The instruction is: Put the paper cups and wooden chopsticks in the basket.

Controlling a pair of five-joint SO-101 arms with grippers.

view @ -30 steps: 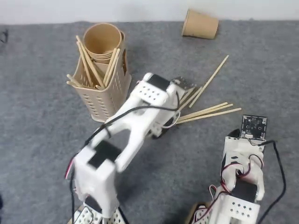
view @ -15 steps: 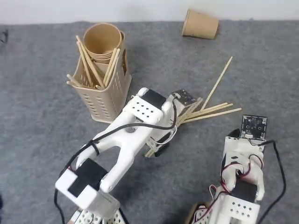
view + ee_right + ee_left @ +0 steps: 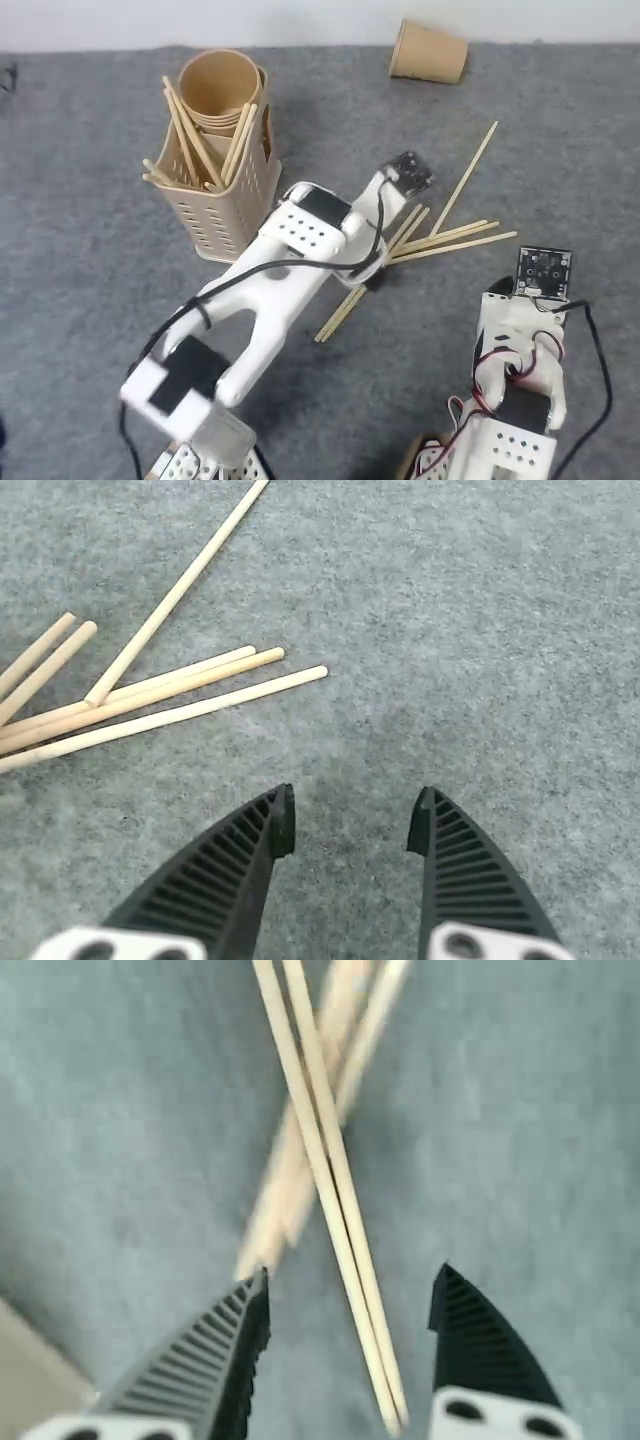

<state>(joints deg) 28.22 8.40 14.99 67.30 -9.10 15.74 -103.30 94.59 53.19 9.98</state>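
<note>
the left gripper (image 3: pixel 353 1275) hangs jaws apart astride two wooden chopsticks (image 3: pixel 325 1160), apparently lined up to pinch them for the basket (image 3: pixel 225 215); the right gripper (image 3: pixel 350 808), also spread, idles.

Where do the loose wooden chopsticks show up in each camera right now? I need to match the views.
High view: the loose chopsticks fan out on the grey mat, right of centre.
Left wrist view: two of them run between the open fingertips of the left gripper.
Right wrist view: their ends lie ahead of the open right gripper, apart from it.
Shared landmark: the grey mat under them.
</note>
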